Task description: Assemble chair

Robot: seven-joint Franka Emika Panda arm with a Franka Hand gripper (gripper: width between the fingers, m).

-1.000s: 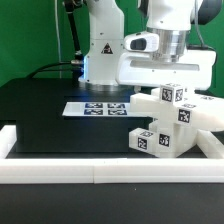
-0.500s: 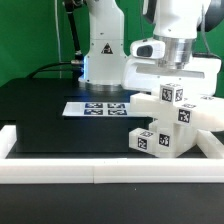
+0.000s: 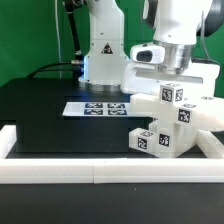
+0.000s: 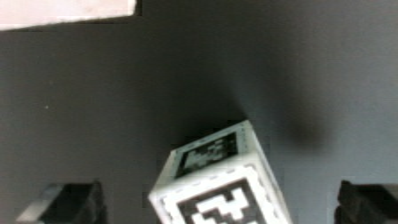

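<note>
The arm [image 3: 170, 25] is sinking and drifting toward three o'clock in the exterior view. Against the frame a second back, its wrist is sitting lower and closer over the partly built chair [image 3: 165, 125], which is standing at about four o'clock on the black bench [image 3: 45, 115], just behind the white border rail [image 3: 90, 172]. The chair itself is showing no shift between the frames, and the marker board [image 3: 95, 108] is lying flat at the chair's nine o'clock as before. In the wrist view the claw [image 4: 222, 205] is hanging with its two dark fingertips spread wide, and a separate tagged block [image 4: 217, 185] on the bench is rising between them without either fingertip touching it. Nothing is being gripped. The move is reading as an approach, lining the spread claw up around that separate block before closing. Compared with the earlier frame the only visible difference is the arm's lower, more rightward position. The spread of the fingers is staying the same.
</note>
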